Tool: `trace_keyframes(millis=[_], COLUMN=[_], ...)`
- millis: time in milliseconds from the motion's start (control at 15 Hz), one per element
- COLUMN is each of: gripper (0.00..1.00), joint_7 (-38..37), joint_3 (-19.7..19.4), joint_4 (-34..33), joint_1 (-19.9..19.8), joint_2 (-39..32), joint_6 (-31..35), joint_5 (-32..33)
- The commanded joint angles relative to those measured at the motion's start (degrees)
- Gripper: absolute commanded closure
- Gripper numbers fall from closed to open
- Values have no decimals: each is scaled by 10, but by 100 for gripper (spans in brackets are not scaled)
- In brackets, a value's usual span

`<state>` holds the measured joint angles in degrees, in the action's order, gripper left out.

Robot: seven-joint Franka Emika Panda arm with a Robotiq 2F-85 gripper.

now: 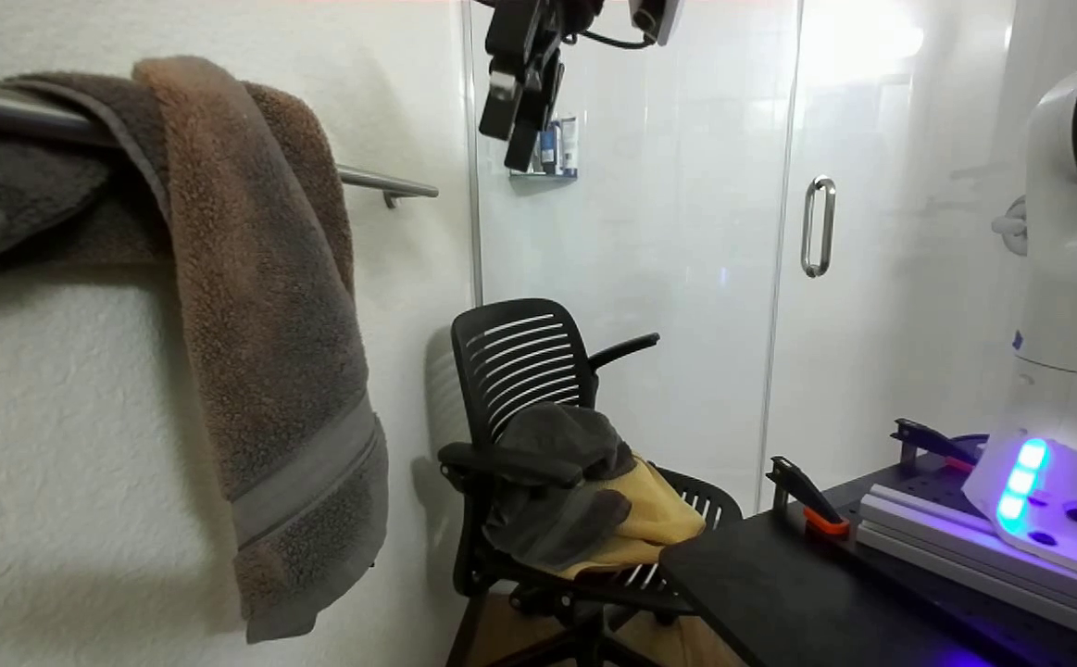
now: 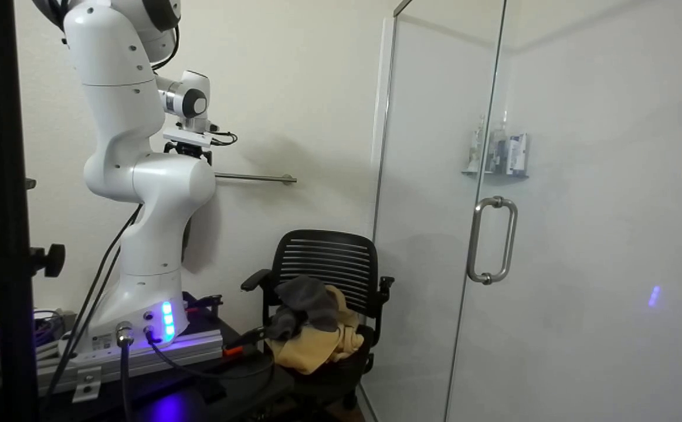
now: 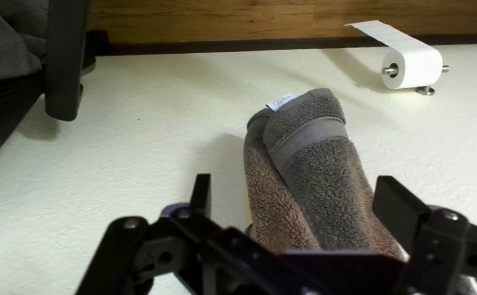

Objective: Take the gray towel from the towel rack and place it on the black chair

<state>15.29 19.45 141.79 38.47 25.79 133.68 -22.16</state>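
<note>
A gray towel with brownish patches (image 1: 269, 371) hangs folded over the metal towel rack (image 1: 390, 182) on the wall. In the wrist view the towel (image 3: 320, 176) hangs below, between the spread fingers. My gripper (image 3: 293, 186) is open and empty. In an exterior view my gripper (image 1: 521, 130) is above the rack's level, apart from the towel. The gripper (image 2: 188, 151) also shows beside the rack (image 2: 253, 177), where the arm hides most of the towel. The black chair (image 1: 524, 347) stands by the wall, and also shows in an exterior view (image 2: 324, 249).
Dark gray cloth (image 1: 547, 454) and yellow cloth (image 1: 654, 505) lie bunched on the chair seat. A black table (image 1: 779, 574) with clamps bears the robot base. A glass shower door with a handle (image 2: 493, 240) stands beside the chair. A toilet paper roll (image 3: 421, 67) is on the wall.
</note>
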Motion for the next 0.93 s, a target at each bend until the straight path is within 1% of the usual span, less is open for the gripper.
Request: trace_keyframes(millis=[0, 67, 267, 533, 600, 667, 733, 800, 867], gripper=[0, 0, 0, 0, 0, 0, 0, 0, 0], joint_7=[82, 101, 126, 142, 150, 169, 225, 150, 189], joint_3=[-25, -24, -22, -30, -39, -52, -83, -52, -59], joint_4=[-11, -12, -14, -9, -9, -11, -25, -7, -11], joint_1=[48, 57, 75, 92, 102, 117, 158, 120, 131], joint_2=[-45, -57, -86, -117, -124, -131, -141, -120, -125], joint_6=[40, 59, 113, 224, 251, 274, 281, 258, 267], joint_5=[-49, -51, -43, -51, -65, -93, -171, -91, -136])
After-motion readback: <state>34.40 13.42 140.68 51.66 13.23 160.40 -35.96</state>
